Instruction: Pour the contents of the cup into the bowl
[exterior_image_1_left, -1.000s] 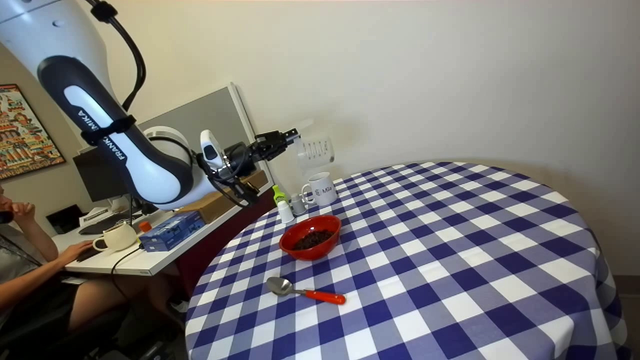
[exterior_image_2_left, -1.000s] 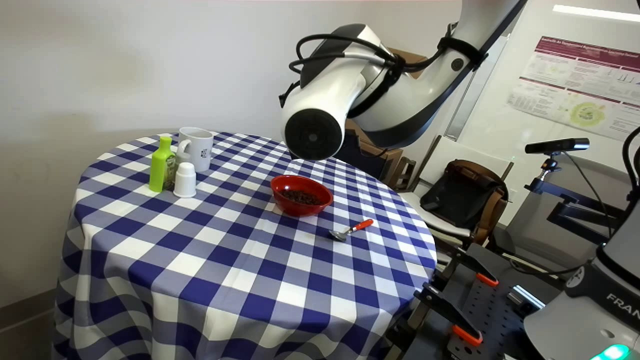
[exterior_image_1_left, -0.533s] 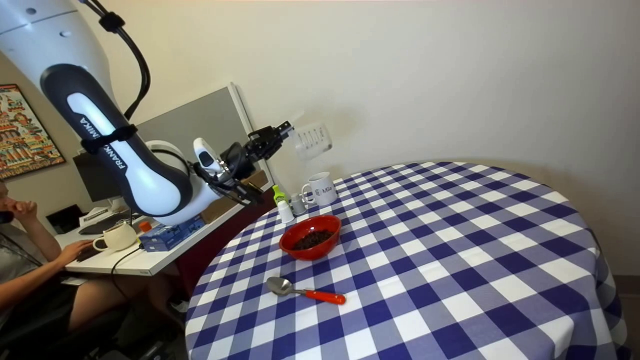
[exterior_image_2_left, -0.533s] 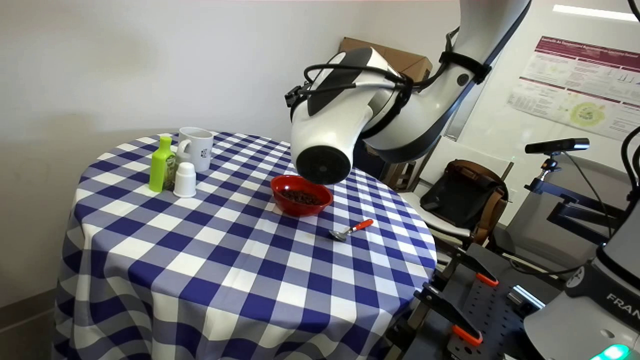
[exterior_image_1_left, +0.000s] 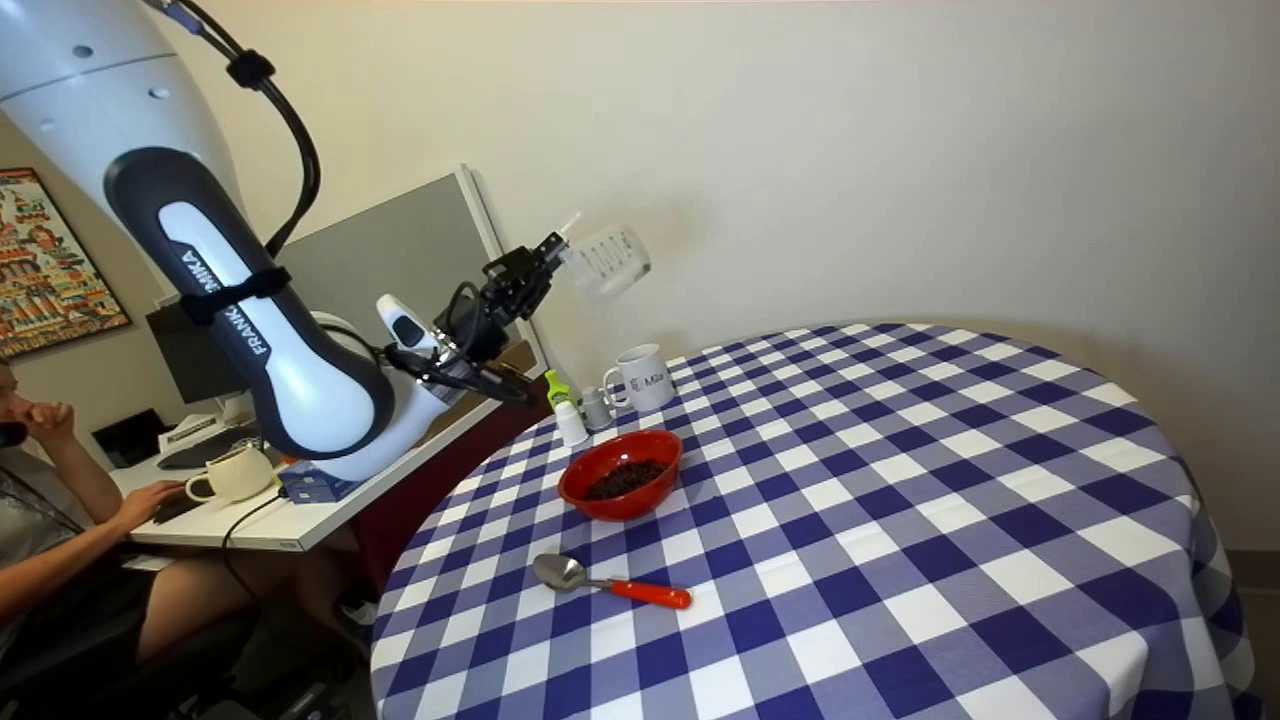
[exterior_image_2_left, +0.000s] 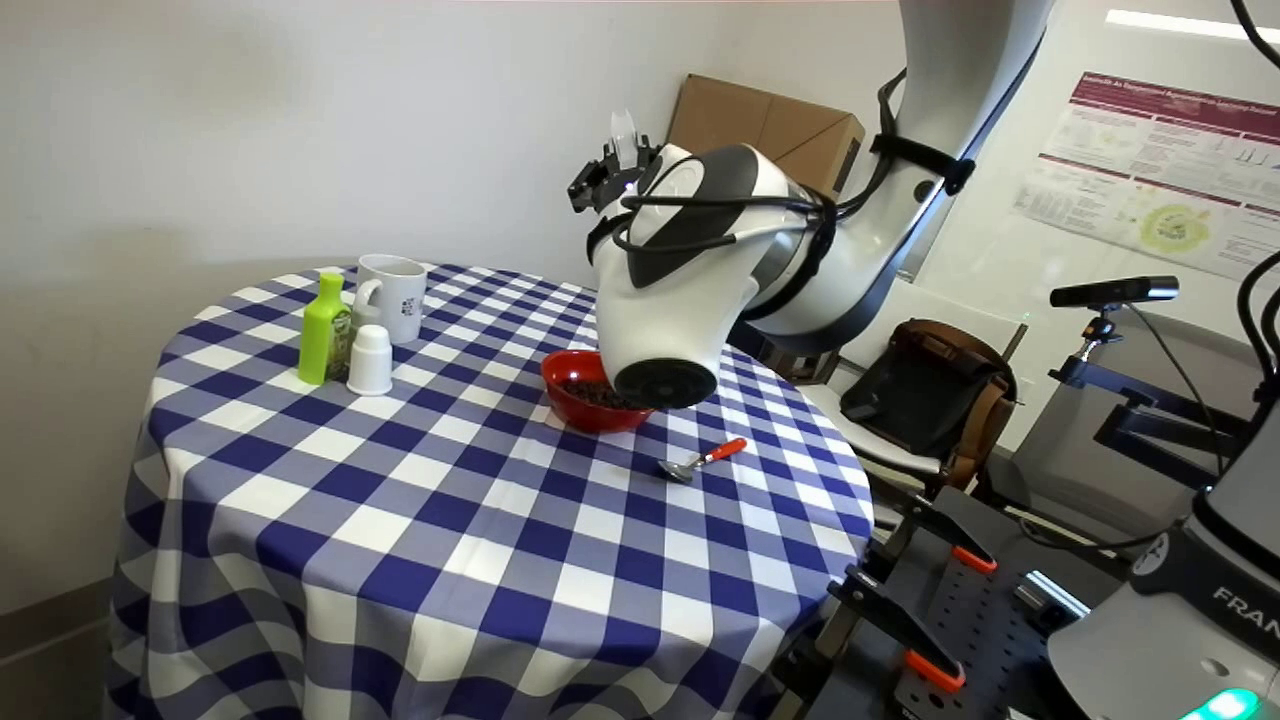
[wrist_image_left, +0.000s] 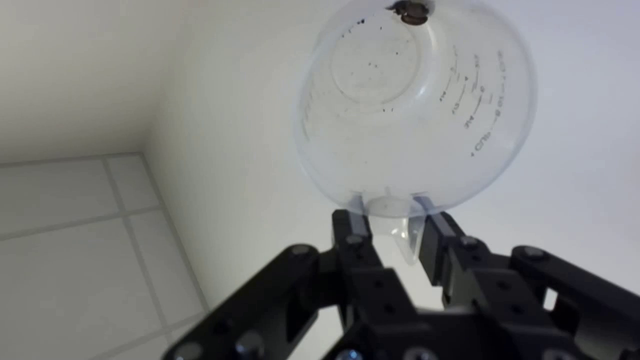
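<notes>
The cup (exterior_image_1_left: 612, 262), a clear tumbler with dark measuring marks, is held tilted in the air above and behind the bowl. My gripper (exterior_image_1_left: 560, 246) is shut on a clear handle-like part at its rim. In the wrist view the cup (wrist_image_left: 400, 145) shows its open mouth, a few dark pieces and specks inside, and the gripper fingers (wrist_image_left: 392, 225) on either side of the clear part. In an exterior view the gripper (exterior_image_2_left: 608, 172) shows with a clear piece above it. The red bowl (exterior_image_1_left: 640, 502) stands on the table with dark bits in it; it also shows partly behind the wrist (exterior_image_2_left: 590, 414).
A spoon with a red-orange handle (exterior_image_1_left: 650, 595) lies in front of the bowl. A white mug (exterior_image_1_left: 645, 380), a green bottle (exterior_image_1_left: 557, 388), a white shaker (exterior_image_1_left: 571, 425) and a grey shaker (exterior_image_1_left: 597, 408) stand behind it. The wall is behind the table (exterior_image_1_left: 900, 500).
My gripper has tilted further upward, and the cup has moved up and left in an exterior view, turning with it. The wrist has lowered. The bowl and spoon have not moved.
</notes>
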